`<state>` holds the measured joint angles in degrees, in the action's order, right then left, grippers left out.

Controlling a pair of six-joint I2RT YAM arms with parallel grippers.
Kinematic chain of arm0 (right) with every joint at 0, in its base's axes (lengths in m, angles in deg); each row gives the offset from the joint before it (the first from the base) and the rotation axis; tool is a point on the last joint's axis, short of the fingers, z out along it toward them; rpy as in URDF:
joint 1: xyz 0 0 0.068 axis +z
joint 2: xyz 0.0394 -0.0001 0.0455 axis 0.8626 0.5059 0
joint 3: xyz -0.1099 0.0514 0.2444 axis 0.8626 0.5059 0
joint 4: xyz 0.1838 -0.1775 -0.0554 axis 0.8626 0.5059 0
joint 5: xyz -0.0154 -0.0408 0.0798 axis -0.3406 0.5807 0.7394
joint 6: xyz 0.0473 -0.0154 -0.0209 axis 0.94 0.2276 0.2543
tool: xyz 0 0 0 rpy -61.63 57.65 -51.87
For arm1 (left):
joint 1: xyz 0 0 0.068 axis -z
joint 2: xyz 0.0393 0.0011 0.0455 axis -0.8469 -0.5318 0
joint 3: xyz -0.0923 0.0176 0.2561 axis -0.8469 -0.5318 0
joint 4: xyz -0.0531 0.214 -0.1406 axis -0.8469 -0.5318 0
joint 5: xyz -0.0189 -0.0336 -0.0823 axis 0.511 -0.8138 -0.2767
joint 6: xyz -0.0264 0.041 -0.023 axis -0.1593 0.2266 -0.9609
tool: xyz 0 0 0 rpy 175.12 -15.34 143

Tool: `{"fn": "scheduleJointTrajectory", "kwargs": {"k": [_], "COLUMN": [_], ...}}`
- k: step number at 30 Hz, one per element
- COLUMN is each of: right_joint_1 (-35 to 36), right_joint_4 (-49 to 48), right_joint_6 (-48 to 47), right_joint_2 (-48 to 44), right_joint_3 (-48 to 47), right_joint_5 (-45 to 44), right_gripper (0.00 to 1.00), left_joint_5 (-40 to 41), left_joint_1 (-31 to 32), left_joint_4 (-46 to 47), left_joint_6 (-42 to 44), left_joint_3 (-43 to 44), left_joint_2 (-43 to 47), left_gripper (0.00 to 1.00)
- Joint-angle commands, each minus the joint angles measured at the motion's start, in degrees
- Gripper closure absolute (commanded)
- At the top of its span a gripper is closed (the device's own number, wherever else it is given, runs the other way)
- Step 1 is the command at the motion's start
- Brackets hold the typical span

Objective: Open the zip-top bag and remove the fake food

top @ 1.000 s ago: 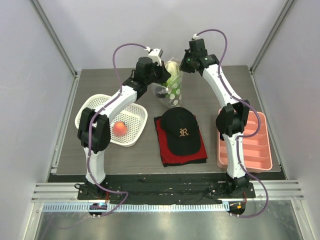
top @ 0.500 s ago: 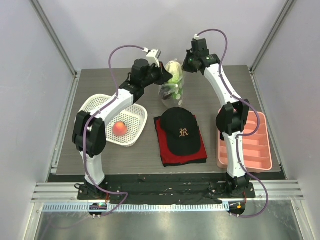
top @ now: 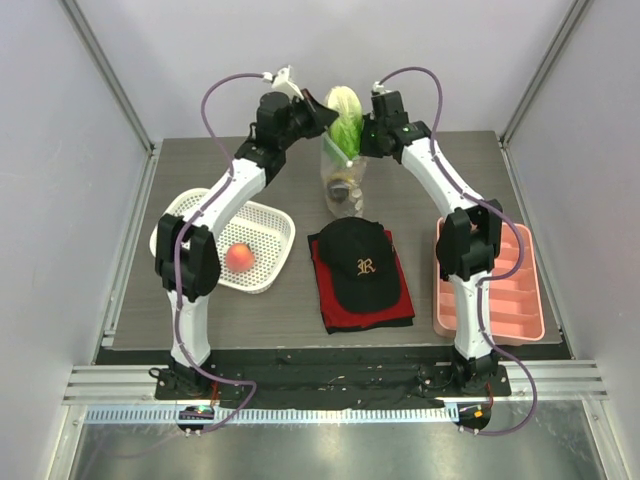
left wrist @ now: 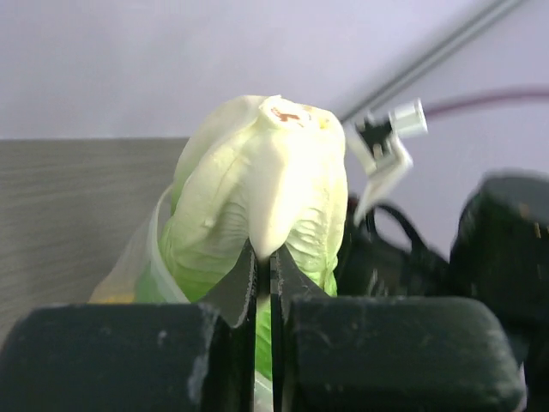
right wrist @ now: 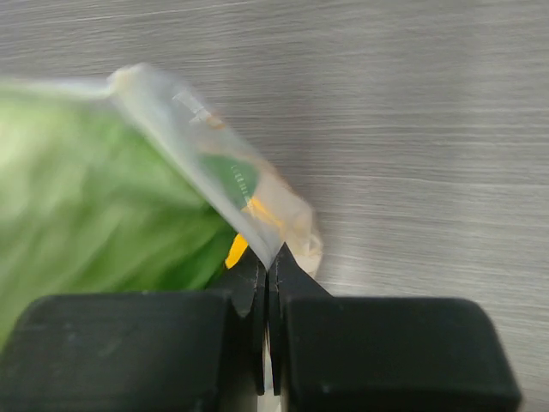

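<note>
**Bag held aloft by the right gripper, leafy vegetable poking from its mouth**

Lowest in the top view, in the middle of the table (top: 250, 315), a black cap (top: 360, 262) lies on a folded red cloth (top: 330, 305). To its left sits the white mesh basket (top: 195, 215) with the red-pink peach (top: 238, 257) inside, near the basket's middle. At the right edge of the table lies the pink tray (top: 525, 300), partly hidden by the right arm.

Higher in the frame, past the cap, the zip-top bag (top: 343, 178) hangs upright, clear of the table, between the two arms. A dark piece (top: 345, 193) lies low inside it, blurred by the plastic. The leafy green vegetable (top: 345, 118) stands in the bag's mouth, its pale end sticking out above the rim.

The left gripper (top: 325, 115) reaches in from the upper left and is clenched on the leafy vegetable. Its wrist view shows the jaws pressed together on the vegetable's pale stalk, with clear film beside them.

The right gripper (top: 363, 138) comes in from the upper right and is clamped on the bag. Its wrist view shows the jaws pinched on a corner of the plastic, with green leaf at the left and a yellow-orange bit (right wrist: 238, 250) just above the fingertips.
</note>
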<state>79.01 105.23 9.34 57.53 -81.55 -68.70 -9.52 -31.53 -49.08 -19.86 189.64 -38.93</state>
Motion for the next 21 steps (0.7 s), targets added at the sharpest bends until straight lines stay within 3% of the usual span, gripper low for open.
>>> {"fn": "scheduleJointTrajectory", "kwargs": {"k": [1,4,10,16,20,21], "right_joint_1": [1.5,1.3,1.1,0.9,0.7,0.7], "right_joint_4": [-2.8,-2.5,-2.5,-1.8,-1.8,-1.8], "right_joint_6": [-1.2,-1.4,-1.2,-2.1,-2.3,-2.2], "right_joint_2": [-5.2,-5.3,-1.6,1.2,1.7,1.7], "right_joint_3": [-0.7,-0.6,-7.3,-10.9,-11.1,-10.9], "right_joint_5": [-2.5,-3.6,-2.5,-1.8,-1.2,-1.0], "right_gripper": [0.98,0.98,0.99,0.99,0.99,0.99], "left_joint_5": [3.5,2.8,-0.8,-9.2,-11.4,-9.4], "left_joint_1": [-1.7,-2.4,-6.6,-16.1,-22.3,-23.9], "left_joint_4": [7.0,6.9,6.1,-2.4,-7.4,-13.0], "left_joint_6": [-8.9,-8.2,-13.9,-17.1,-14.9,-14.3], "left_joint_3": [5.7,7.1,2.0,-12.2,-24.8,-27.0], "left_joint_2": [-2.8,-3.6,3.4,19.4,30.8,32.9], "left_gripper": [1.00,1.00,1.00,1.00,1.00,1.00]}}
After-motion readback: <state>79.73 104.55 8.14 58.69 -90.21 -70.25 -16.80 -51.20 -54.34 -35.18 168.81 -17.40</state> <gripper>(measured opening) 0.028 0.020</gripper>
